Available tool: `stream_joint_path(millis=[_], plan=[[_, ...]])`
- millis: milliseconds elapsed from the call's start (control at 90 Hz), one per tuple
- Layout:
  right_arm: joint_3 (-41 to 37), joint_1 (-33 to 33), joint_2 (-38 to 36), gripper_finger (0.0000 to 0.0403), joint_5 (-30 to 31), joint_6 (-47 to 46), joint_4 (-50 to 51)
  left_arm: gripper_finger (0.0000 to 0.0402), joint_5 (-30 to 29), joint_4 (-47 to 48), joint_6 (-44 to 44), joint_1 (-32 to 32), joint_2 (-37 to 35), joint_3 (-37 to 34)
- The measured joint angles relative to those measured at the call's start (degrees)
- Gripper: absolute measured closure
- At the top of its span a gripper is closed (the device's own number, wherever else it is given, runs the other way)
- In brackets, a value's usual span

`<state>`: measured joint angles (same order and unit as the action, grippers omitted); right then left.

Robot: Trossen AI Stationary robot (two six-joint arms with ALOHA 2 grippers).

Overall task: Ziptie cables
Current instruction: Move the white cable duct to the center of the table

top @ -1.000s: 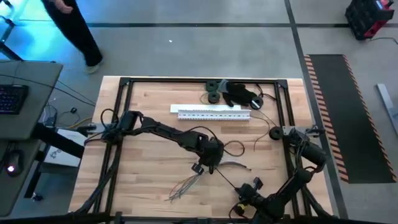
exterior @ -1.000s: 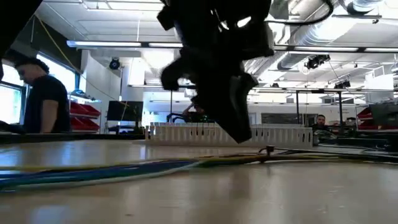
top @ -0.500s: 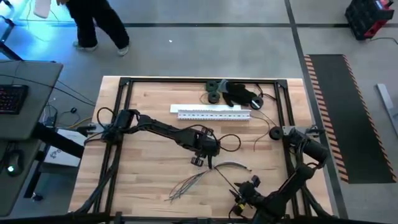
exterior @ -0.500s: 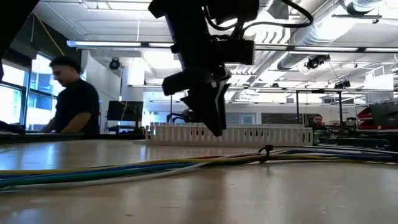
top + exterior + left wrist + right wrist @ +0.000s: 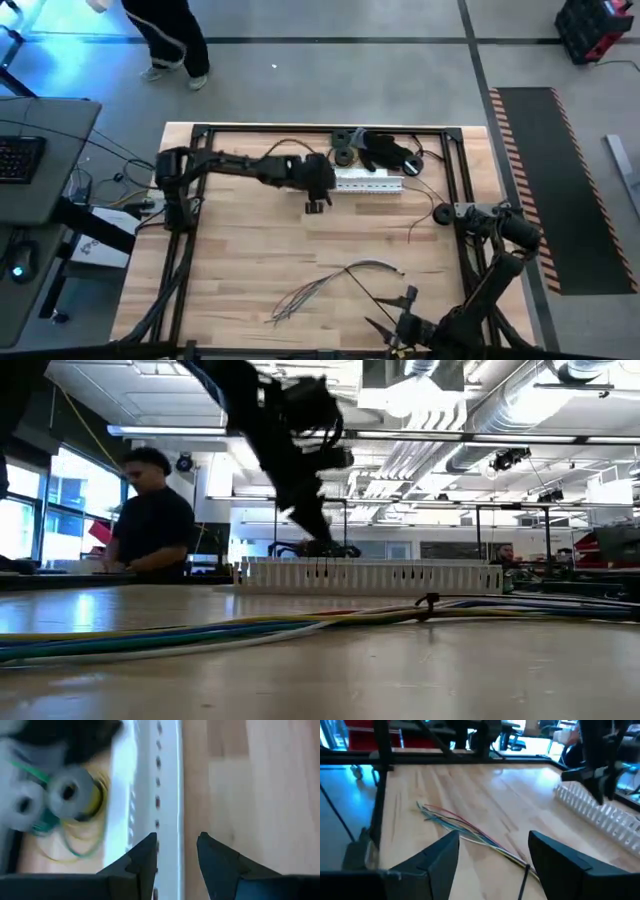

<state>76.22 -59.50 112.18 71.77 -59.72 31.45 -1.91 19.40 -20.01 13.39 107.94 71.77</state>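
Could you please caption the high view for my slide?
Left gripper open beside the white strip; cables lie loose.

Middle of the table (image 5: 250, 250) was wide open, only the cables (image 5: 320, 285) lay near the front. Far edge was crowded: white strip (image 5: 370, 184), black rolls (image 5: 344, 146), left gripper (image 5: 316, 205) hovering there.

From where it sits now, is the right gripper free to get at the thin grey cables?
Probably yes: the right gripper is open beside the thin grey cables, with bare wood between.
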Motion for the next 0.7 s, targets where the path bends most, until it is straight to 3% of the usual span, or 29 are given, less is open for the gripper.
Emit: stream_joint_path(millis=[89, 189, 367, 578, 700], plan=[[0.0, 0.3, 0.0, 0.0179, -1.4, -0.4, 0.0, 0.0282, 5.7, 0.0, -1.3, 1.6, 1.1, -1.0], [0.0, 0.7, 0.0, 0.0179, -2.0, -0.4, 0.0, 0.0282, 6.4, -0.4, -1.2, 2.1, 1.9, -2.2], [-0.1, 1.5, 0.0, 0.0179, -2.1, -0.4, 0.0, 0.0299, 4.5, -0.6, -1.7, 1.3, 3.4, -2.8], [-0.1, 2.1, 0.0, 0.0179, -2.2, -2.2, -0.3, 0.0391, 0.8, 2.6, -2.6, -5.6, 2.5, -2.7], [-0.1, 2.7, 0.0, 0.0179, -1.9, -0.8, -1.8, 0.0390, -1.6, 5.4, 3.8, -11.3, 2.4, -2.7]])
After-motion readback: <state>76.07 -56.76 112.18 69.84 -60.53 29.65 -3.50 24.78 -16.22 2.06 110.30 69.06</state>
